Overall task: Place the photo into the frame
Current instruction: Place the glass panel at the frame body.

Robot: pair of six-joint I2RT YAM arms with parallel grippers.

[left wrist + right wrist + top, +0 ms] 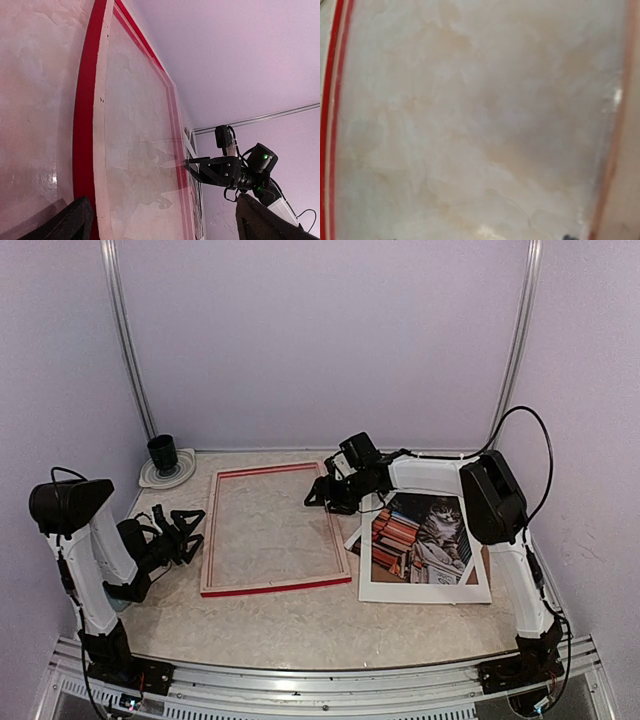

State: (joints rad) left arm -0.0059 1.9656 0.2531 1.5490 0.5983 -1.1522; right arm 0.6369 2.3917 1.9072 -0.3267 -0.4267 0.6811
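The frame (275, 587) seems placed; left gripper (190, 530) gapes idle, right gripper (318, 495) at its rim, jaws unclear. Next: grasp the photo (420, 540).

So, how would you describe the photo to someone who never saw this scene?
Find the big red frame lying flat in the middle. Just to its right lies the photo: the only colourful print, a grey cat among stacked books.

Black cup (162, 451) on white saucer (150, 480) at far-left corner, white mat board (420, 592) on beige table (300, 625)
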